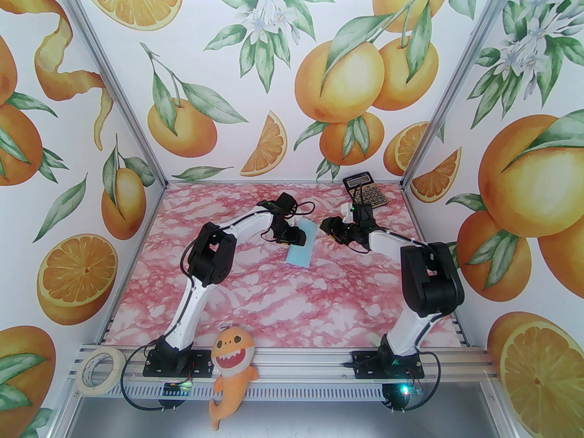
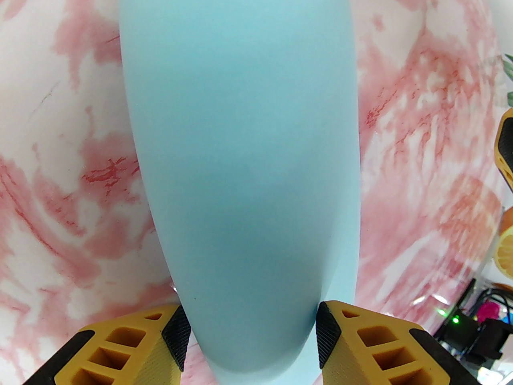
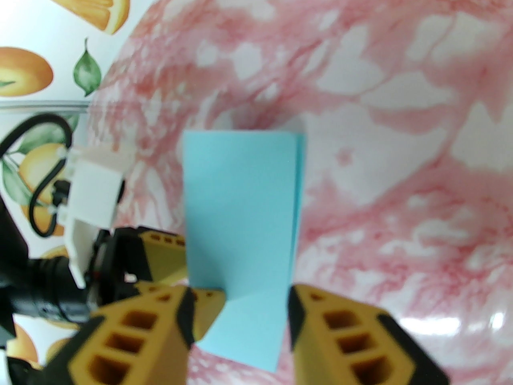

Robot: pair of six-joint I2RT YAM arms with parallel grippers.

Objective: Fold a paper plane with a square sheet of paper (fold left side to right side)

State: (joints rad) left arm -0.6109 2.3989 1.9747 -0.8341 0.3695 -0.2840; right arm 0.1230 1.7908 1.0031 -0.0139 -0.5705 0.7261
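The square sheet of paper [image 1: 301, 248] is pale blue and lies folded into a narrow rectangle on the pink marbled table [image 1: 255, 290]. My left gripper [image 1: 292, 239] is at the sheet's left edge. In the left wrist view the paper [image 2: 240, 155] runs up between the yellow fingers [image 2: 328, 335], and the left gripper [image 2: 252, 335] is open. My right gripper [image 1: 331, 232] hovers just right of the sheet. In the right wrist view the paper [image 3: 240, 215] shows two stacked layers along its right edge, and the right gripper [image 3: 238, 319] is open above its near end.
A black-and-gold calculator [image 1: 366, 190] lies at the back right, behind the right arm. A tape roll [image 1: 100, 367] and an orange plush shark [image 1: 232, 363] sit on the front rail. Printed walls enclose the table on three sides.
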